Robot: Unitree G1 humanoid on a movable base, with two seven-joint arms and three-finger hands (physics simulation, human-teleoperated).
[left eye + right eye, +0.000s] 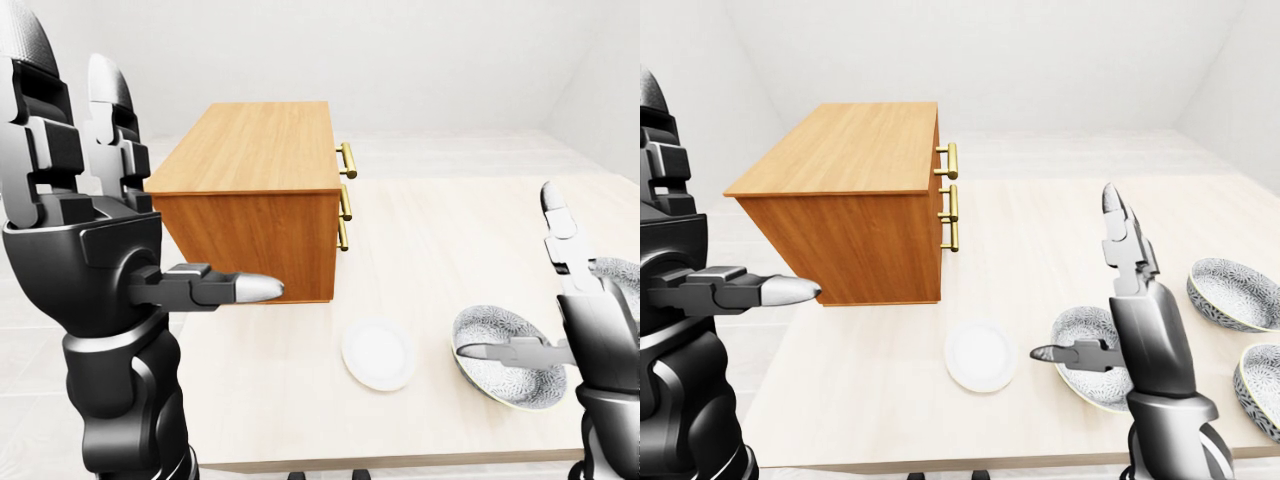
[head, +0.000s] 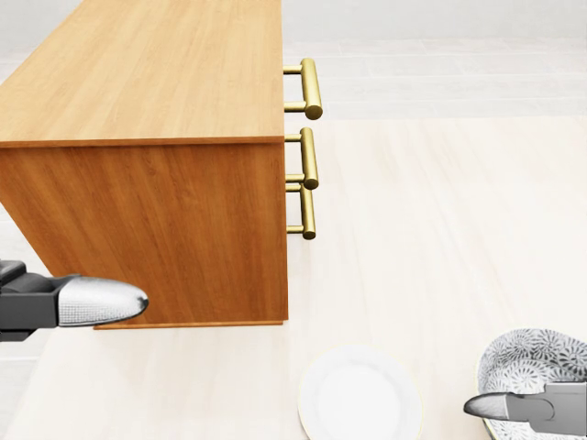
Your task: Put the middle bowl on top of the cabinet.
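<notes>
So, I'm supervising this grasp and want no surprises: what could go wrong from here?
1. The open right hand hangs over the bowl beside the white plate; two more bowls lie to its right, so it may be the wrong one.
2. That bowl sits near the table edge; a clumsy grip could push it off.

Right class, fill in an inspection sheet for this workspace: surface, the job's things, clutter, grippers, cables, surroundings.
Surface: pale wooden table.
Job's things: wooden cabinet standing on the table, nothing on its top; three patterned bowls, one below the right hand, two near the right-eye view's right edge.
Clutter: white plate between cabinet and nearest bowl.
Grippers: left hand open, raised beside the cabinet; right hand open over the nearest bowl, fingers not closed round it.
Cables: nothing seen.
Surroundings: plain pale walls.
</notes>
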